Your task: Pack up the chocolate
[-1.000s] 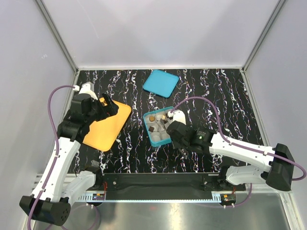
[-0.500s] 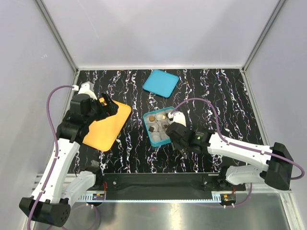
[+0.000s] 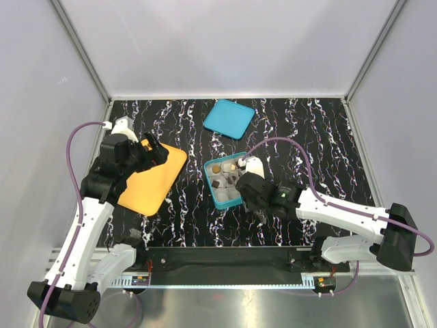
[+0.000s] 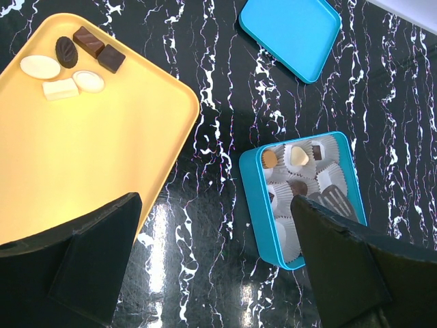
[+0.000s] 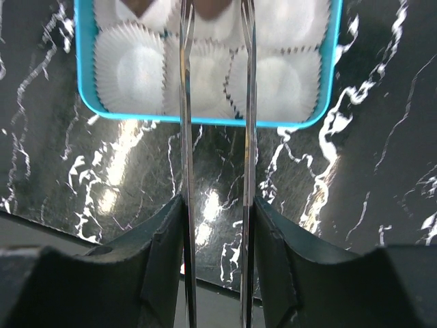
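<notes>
Left tool fully spread, empty, over yellow tray. Loose chocolates sit at its far-left corner, up-left of this tool; left arm nearer. Right tool half-spread over blue box; I cannot tell whether it grips the brown piece.

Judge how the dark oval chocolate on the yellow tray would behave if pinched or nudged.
The dark oval chocolate looks small and flat: probably light, unlikely to roll. Its rounded edge may slip from a pinch. On the smooth yellow tray, a nudge likely slides it.
</notes>
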### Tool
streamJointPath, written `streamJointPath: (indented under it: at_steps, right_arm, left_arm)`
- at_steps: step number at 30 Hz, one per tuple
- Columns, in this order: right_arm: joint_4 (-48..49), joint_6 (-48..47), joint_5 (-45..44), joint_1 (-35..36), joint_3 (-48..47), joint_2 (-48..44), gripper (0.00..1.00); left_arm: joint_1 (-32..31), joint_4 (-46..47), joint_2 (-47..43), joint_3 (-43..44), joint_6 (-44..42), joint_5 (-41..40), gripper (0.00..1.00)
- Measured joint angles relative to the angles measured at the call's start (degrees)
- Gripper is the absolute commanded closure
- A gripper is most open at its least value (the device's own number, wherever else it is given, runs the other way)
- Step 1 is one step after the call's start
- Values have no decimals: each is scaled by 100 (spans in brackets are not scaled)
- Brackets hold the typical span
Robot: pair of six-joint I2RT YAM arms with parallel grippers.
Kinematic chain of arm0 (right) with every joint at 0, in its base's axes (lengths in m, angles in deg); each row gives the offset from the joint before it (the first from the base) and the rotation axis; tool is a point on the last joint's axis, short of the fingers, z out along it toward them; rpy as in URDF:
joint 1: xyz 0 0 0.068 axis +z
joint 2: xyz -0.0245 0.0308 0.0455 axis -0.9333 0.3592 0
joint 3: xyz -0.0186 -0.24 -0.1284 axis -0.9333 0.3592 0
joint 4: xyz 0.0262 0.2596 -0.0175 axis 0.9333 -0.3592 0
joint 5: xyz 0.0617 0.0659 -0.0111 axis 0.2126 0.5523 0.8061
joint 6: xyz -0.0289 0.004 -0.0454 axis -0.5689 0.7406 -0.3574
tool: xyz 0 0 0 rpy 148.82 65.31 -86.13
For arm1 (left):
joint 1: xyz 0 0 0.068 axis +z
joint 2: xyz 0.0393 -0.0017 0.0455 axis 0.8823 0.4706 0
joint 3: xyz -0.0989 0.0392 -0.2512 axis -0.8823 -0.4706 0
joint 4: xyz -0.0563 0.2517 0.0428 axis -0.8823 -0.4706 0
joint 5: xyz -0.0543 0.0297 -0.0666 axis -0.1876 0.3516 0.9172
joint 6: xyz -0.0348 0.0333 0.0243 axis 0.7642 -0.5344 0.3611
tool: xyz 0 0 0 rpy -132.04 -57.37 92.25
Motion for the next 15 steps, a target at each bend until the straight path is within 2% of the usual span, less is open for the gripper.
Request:
streamJointPath:
  at_steps: [7, 15]
  right_arm:
    - [83, -378, -173, 0, -658, 131, 51]
    - [1084, -1266, 0, 0, -1556, 1405, 51]
  left_arm:
    - [0, -7, -2, 13, -11, 22, 1]
    - [0, -173, -2, 428, -66, 9, 1]
